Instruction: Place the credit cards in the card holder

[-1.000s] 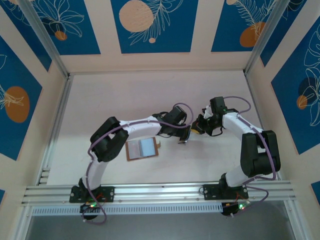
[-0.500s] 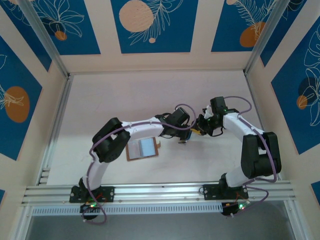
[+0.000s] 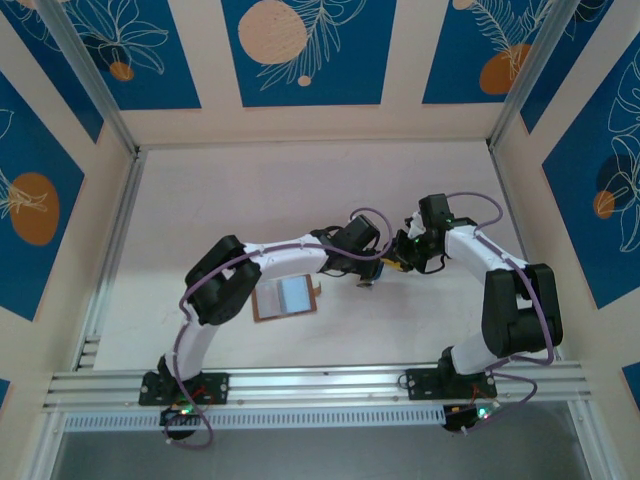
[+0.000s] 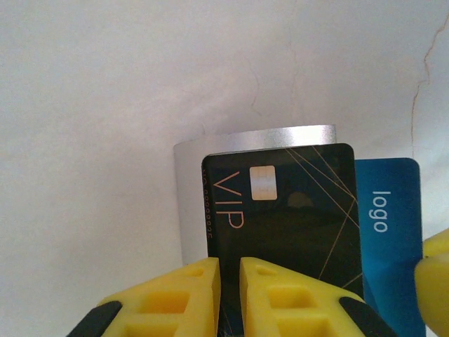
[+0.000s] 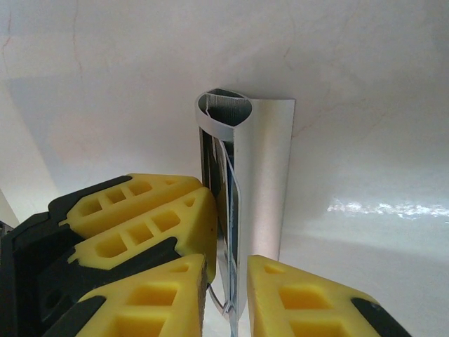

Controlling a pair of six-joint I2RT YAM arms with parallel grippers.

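Newly parting, the right tool (image 5: 226, 281) is straddling the silver case (image 5: 266, 175) sleeving the VIP card (image 4: 295, 232) and blue card (image 4: 389, 232), probably freeing them; left tool (image 4: 229, 281) bracing, nearly closed; holds unclear. Card holder (image 3: 262, 302) is lying on the bench (image 3: 300, 190) nearby.

Left claw (image 4: 229, 264) nearly closed, right claw (image 5: 226, 261) slightly parted, both wrists turned inward

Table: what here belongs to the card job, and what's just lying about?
Belongs to the job:
- card holder, lying open on the table
- black card
- blue card, beside the black one
- silver case holding the cards

Not clearly part of it:
- table itself
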